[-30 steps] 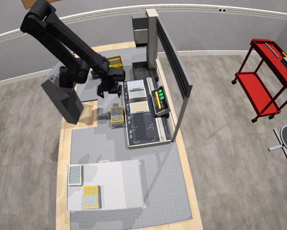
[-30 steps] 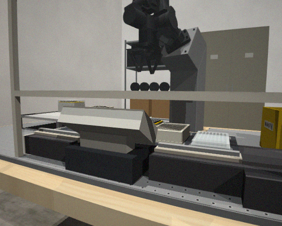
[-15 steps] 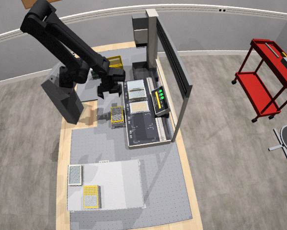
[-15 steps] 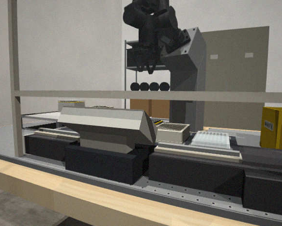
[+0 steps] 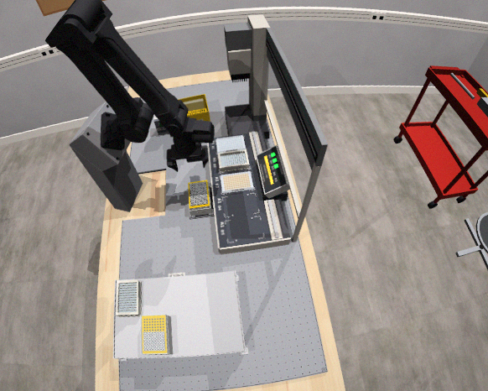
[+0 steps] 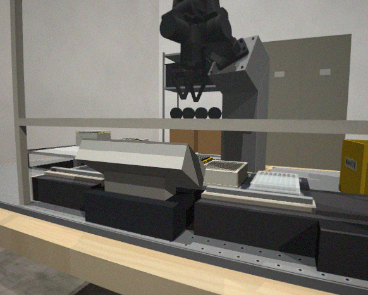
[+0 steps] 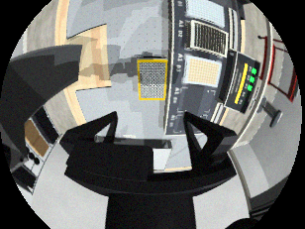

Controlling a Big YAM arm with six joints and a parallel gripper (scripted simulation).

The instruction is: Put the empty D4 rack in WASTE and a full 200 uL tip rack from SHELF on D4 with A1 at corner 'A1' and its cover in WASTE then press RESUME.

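My gripper [image 5: 188,159] is open and empty. It hangs above the mat beside the deck's near edge, between the yellow waste bin [image 5: 195,107] and a yellow-rimmed tip rack [image 5: 199,195]. That rack stands off the deck in the nest beside it, and lies ahead of my fingers in the wrist view [image 7: 152,78]. On the deck [image 5: 244,193], the three far positions hold a clear plate [image 5: 231,143], a dark-welled piece [image 5: 234,159] and a pale plate [image 5: 236,181]. The two near positions [image 5: 242,216] are bare. The shelf unit [image 5: 177,313] holds a yellow rack [image 5: 154,334] and a white rack [image 5: 127,297].
The slanted panel [image 5: 272,169] shows green lights and a lit yellow strip. A tall gantry frame [image 5: 294,126] runs along the deck's far side. The arm's grey base [image 5: 106,164] stands left of the gripper. A red cart [image 5: 454,130] stands away on the floor.
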